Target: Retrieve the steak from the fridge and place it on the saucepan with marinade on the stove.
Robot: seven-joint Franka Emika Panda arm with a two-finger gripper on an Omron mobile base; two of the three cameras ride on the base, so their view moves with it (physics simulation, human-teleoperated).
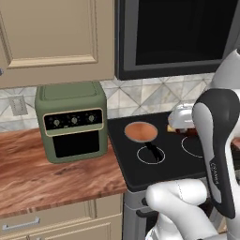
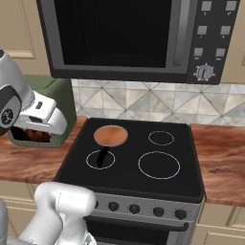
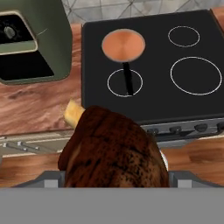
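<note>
My gripper point(image 3: 113, 177) is shut on the steak point(image 3: 114, 151), a dark red-brown lump with a pale edge that looms large in the hand view. From the base views the hand point(image 2: 40, 119) hovers in the air in front of the stove, with the steak point(image 2: 32, 136) under it. The saucepan point(image 3: 123, 45) sits on the stove's point(image 3: 153, 94) back left burner, the orange-brown marinade point(image 2: 110, 135) flat across its inside and its black handle point(image 3: 127, 78) pointing to the front. The fridge is out of view.
A green countertop oven point(image 1: 72, 122) stands on the wooden counter point(image 1: 47, 173) left of the stove. A black microwave point(image 2: 119, 38) hangs above the cooktop. Dark knobs point(image 2: 134, 208) line the stove's grey front. More counter point(image 2: 220, 153) lies to the right.
</note>
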